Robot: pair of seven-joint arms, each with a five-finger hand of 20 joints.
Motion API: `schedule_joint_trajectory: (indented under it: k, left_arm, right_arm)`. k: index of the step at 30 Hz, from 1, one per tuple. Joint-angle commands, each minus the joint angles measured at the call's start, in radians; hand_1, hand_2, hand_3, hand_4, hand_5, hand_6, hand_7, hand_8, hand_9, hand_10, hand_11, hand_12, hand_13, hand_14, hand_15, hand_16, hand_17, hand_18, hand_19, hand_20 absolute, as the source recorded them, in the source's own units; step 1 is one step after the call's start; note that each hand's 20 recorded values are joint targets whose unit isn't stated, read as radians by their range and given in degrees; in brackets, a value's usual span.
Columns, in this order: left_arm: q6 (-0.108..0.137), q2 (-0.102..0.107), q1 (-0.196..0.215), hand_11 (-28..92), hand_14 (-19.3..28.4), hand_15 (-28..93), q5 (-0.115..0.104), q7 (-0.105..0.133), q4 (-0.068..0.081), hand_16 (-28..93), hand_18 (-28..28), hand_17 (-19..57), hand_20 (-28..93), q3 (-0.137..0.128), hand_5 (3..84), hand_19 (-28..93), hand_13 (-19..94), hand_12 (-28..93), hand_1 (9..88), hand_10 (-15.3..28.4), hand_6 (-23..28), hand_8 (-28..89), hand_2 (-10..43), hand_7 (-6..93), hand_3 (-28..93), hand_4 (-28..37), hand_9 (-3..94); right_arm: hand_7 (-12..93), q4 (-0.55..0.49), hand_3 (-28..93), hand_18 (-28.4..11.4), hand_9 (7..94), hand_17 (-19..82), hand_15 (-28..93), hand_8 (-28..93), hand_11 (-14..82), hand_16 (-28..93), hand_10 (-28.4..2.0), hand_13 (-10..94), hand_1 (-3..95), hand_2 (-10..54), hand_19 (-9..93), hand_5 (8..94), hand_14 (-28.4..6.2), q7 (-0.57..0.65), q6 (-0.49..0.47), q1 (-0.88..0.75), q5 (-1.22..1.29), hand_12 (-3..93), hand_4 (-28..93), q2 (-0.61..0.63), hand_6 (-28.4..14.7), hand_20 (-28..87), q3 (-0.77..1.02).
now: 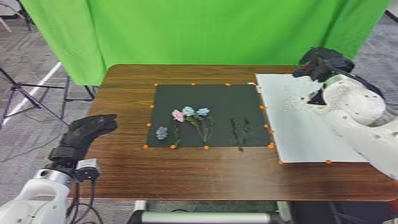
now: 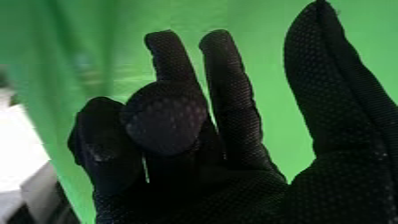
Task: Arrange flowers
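My left hand [image 1: 89, 128] rests open over the table's left edge, well left of the flowers. Above the far part of the white sheet [image 1: 311, 142] is my right hand [image 1: 327, 61], holding nothing visible. In the right wrist view my right hand [image 2: 235, 107] has some fingers straight and others bent loosely. On the dark mat [image 1: 191, 94] lie a pink flower [image 1: 178, 116], a pale blue flower [image 1: 188, 111] and another blue flower [image 1: 203, 112], with stems toward the near edge. A grey-blue bloom [image 1: 162, 133] lies left of them, green sprigs [image 1: 235, 131] to their right. Faint pale specks [image 1: 295, 103] mark the sheet.
Small orange markers [image 1: 206, 147] line the mat and sheet on the brown table [image 1: 204, 172]. A green curtain [image 1: 213, 32] hangs behind the table, and a black tripod [image 1: 18, 87] stands on the floor at the left.
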Motion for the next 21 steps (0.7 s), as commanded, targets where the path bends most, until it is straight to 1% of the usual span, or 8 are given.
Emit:
schedule_joint_trajectory:
  k: [1,3,7,9,14,16,18,21]
  left_arm:
    - [-0.014,0.006,0.001,25,18.2,24,-0.001,-0.015,-0.006,-5,9.9,3.7,12,-0.011,51.2,16,38,10,42.5,14.8,1.2,-8,7.6,19.9,57,-12.0,48.4]
    - [-0.020,0.003,-0.003,25,18.2,24,-0.002,-0.017,-0.003,-5,9.9,3.7,12,-0.005,51.2,16,38,10,42.6,14.8,1.2,-8,7.7,20.0,57,-12.1,48.5]
    - [-0.035,-0.001,-0.002,25,18.2,24,0.004,-0.026,-0.003,-5,9.9,3.7,12,-0.003,51.2,16,38,10,42.5,14.7,1.2,-8,7.7,19.9,57,-12.1,48.3]
    - [-0.044,-0.003,-0.001,25,18.2,24,0.002,-0.031,-0.004,-5,9.9,3.7,12,-0.009,51.3,16,38,10,42.5,14.8,1.2,-8,7.7,20.0,57,-12.1,48.3]
    - [-0.038,-0.003,0.003,25,18.2,24,0.001,-0.027,-0.008,-5,9.9,3.6,12,-0.019,51.3,16,38,10,42.3,14.7,1.2,-9,7.7,19.7,57,-12.0,48.4]
    - [-0.047,-0.005,-0.003,25,18.2,24,0.001,-0.033,-0.005,-5,9.9,3.6,12,-0.020,51.3,16,38,10,42.4,14.7,1.2,-9,7.7,19.6,57,-12.1,48.4]
    - [-0.055,-0.006,-0.008,25,18.2,24,0.001,-0.039,-0.002,-5,9.9,3.6,12,-0.017,51.2,16,38,10,42.3,14.7,1.2,-9,7.7,19.7,57,-11.9,48.4]
    - [-0.061,-0.009,-0.012,25,18.2,24,0.001,-0.042,-0.001,-5,9.9,3.6,12,-0.014,51.1,16,38,10,42.1,14.8,1.2,-9,7.7,19.7,57,-11.9,48.4]
  right_arm:
    - [10,0.073,63,-16.8,62.0,56,65,-6,8.7,31,-14.6,83,34.9,-9.5,93,59.5,-4.3,0.045,-0.010,-0.111,0.041,19.7,-13,0.011,0.4,59,0.041]
    - [10,0.078,63,-16.9,61.7,56,65,-6,8.8,31,-14.6,83,34.9,-9.5,93,59.2,-4.4,0.048,-0.024,-0.135,0.041,19.6,-13,0.011,0.4,59,0.058]
    - [10,0.074,63,-16.9,61.3,56,65,-6,8.9,31,-14.8,83,34.8,-9.5,93,59.1,-4.5,0.054,-0.045,-0.188,0.045,19.7,-13,0.016,0.4,58,0.093]
    - [10,0.071,63,-17.0,61.1,56,65,-6,8.9,31,-14.9,83,34.8,-9.5,93,59.0,-4.6,0.058,-0.056,-0.211,0.049,19.9,-12,0.017,0.4,58,0.112]
    - [10,0.064,63,-17.0,60.9,56,66,-6,8.9,31,-15.1,82,34.8,-9.5,93,58.8,-5.0,0.060,-0.066,-0.251,0.055,20.1,-13,0.018,0.4,58,0.143]
    - [10,0.057,63,-17.0,61.0,56,66,-6,8.9,31,-15.2,82,34.9,-9.5,93,58.8,-4.9,0.067,-0.084,-0.272,0.058,20.2,-13,0.018,0.5,58,0.158]
    - [10,0.058,63,-17.0,61.4,56,66,-6,9.0,31,-14.9,82,36.4,-9.5,93,59.1,-4.8,0.069,-0.094,-0.287,0.063,20.3,-13,0.012,0.5,58,0.164]
    - [11,0.062,64,-16.9,64.3,56,66,-6,9.6,30,-13.7,83,40.9,-9.5,93,60.8,-4.7,0.071,-0.099,-0.301,0.060,20.4,-13,0.006,1.2,58,0.161]
